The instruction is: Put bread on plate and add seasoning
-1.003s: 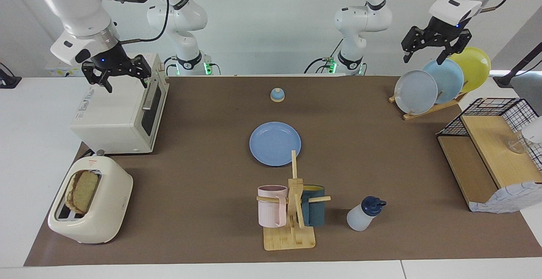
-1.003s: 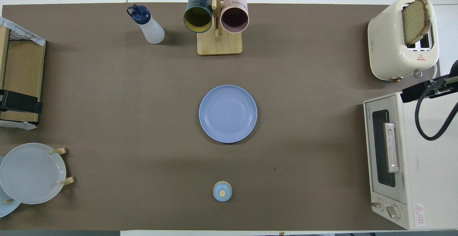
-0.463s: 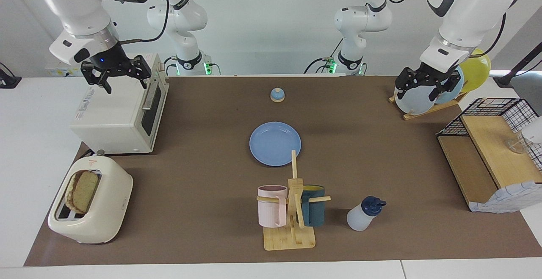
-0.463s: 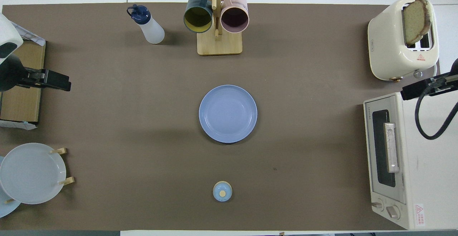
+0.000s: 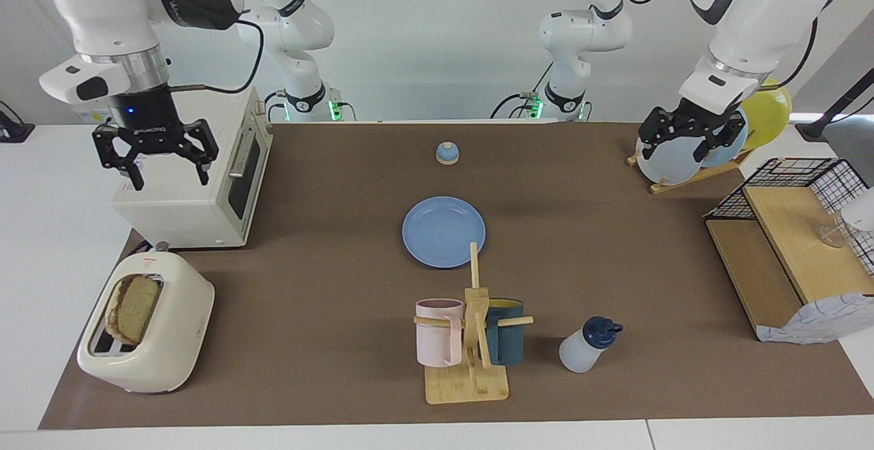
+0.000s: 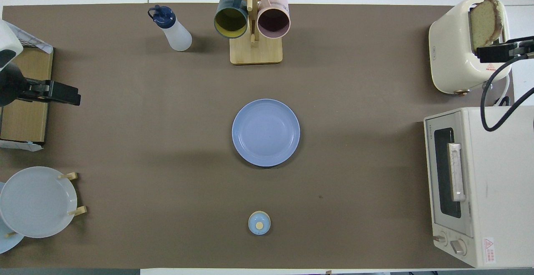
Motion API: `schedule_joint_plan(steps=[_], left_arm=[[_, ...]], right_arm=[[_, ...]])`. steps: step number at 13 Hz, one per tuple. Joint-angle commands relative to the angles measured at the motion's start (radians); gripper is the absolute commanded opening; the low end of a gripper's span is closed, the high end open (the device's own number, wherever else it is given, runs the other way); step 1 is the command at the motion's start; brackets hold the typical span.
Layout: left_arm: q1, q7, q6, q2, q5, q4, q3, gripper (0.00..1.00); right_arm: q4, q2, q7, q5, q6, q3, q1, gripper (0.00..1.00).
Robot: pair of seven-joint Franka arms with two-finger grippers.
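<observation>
At the right arm's end of the table we see the bread [image 5: 134, 308] standing in the toaster [image 5: 147, 324], with the right gripper [image 5: 168, 175] spread open up near the toaster. The left gripper [image 5: 691, 147] hangs open near the wooden shelf. The plate [image 5: 444, 231] lies bare mid-table; farther from the robots the seasoning [image 5: 588, 345] stands beside the mug stand [image 5: 471, 341].
</observation>
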Motion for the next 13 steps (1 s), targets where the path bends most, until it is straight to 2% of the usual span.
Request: schedule_joint_plan(steps=[1,2,4,5,6,7,9,10,12,13], left_arm=[[-0.008,-0.007,0.051,-0.021,-0.010,-0.028,0.004,1.00],[-0.014,0.001,0.058,-0.021,-0.001,-0.029,0.003,1.00],[-0.048,0.000,0.091,-0.021,0.037,-0.034,0.003,1.00],[-0.057,-0.014,0.088,-0.032,0.036,-0.058,0.003,1.00],[-0.057,-0.037,0.096,-0.056,0.036,-0.101,0.001,1.00],[-0.059,-0.060,0.151,-0.088,0.034,-0.176,0.001,1.00],[-0.097,-0.120,0.443,-0.147,0.034,-0.347,-0.002,1.00],[-0.103,-0.157,0.538,-0.147,0.034,-0.397,-0.002,1.00],[-0.123,-0.183,0.654,-0.104,0.034,-0.436,-0.002,1.00],[-0.126,-0.195,0.752,-0.069,0.034,-0.452,-0.002,1.00]], right_arm=[[-0.064,-0.003,0.049,0.026,0.135,0.003,-0.076,0.68],[-0.064,0.012,0.053,0.025,0.155,0.003,-0.112,0.63],[-0.063,0.044,0.024,0.023,0.168,0.005,-0.167,0.63],[-0.055,0.076,-0.007,0.023,0.225,0.005,-0.164,0.64],[-0.050,0.116,-0.021,0.026,0.306,0.006,-0.166,0.71],[-0.041,0.150,-0.023,0.029,0.356,0.008,-0.167,0.74],[0.005,0.213,-0.044,0.029,0.398,0.009,-0.161,0.75],[0.023,0.239,-0.049,0.029,0.402,0.009,-0.158,0.75],[0.046,0.274,-0.046,0.034,0.425,0.023,-0.155,0.75],[0.046,0.279,-0.041,0.079,0.442,0.025,-0.155,0.75]])
